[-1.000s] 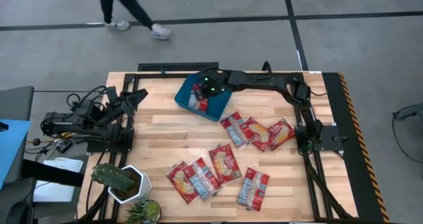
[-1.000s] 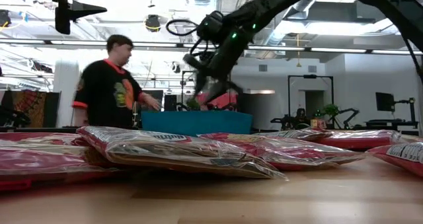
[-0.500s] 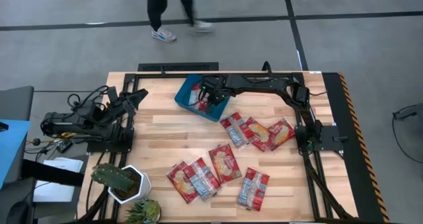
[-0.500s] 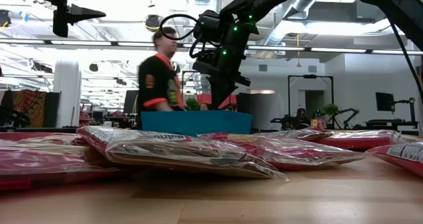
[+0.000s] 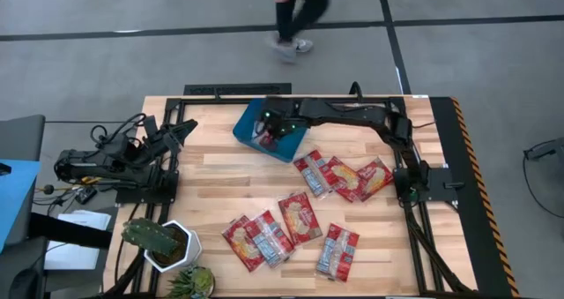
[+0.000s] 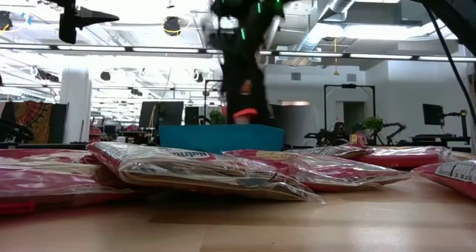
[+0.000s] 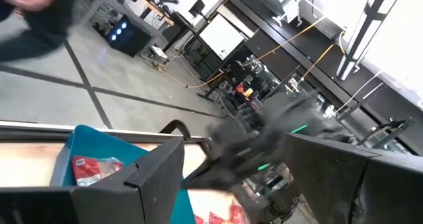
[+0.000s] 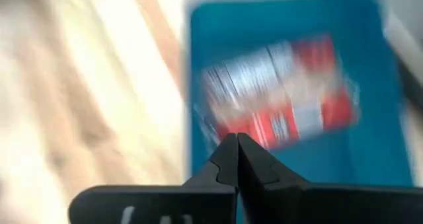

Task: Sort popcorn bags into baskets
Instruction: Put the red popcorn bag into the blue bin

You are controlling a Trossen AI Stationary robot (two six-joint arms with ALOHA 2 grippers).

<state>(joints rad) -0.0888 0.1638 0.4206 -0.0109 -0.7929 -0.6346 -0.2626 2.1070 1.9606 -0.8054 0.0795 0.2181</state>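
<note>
My right gripper (image 5: 269, 128) hangs over the teal basket (image 5: 246, 121) at the table's far middle, pointing down, shut on nothing, above a red popcorn bag (image 8: 277, 95). The low view shows a bit of red (image 6: 245, 117) under the blurred gripper (image 6: 242, 96), just above the basket's rim (image 6: 219, 138). Several more red bags lie flat on the table, three right of centre (image 5: 344, 177) and several nearer the front (image 5: 269, 237). My left gripper (image 5: 181, 127) is parked at the table's left edge, open. My right gripper holds nothing between the tips of its two closed fingers, coming from above and pointing down into the basket. The whole bag spreads out below the fingers inside the basket; whether it rests on the floor there, I cannot tell.
A white pot with a cactus (image 5: 163, 242) stands at the front left corner. A person (image 5: 295, 12) walks on the floor beyond the far edge. Bare wood lies between the basket and the bags.
My right gripper, holding nothing, has risen a little over the basket and tipped from slanting to pointing straight down. The person behind the table has walked toward the right.
</note>
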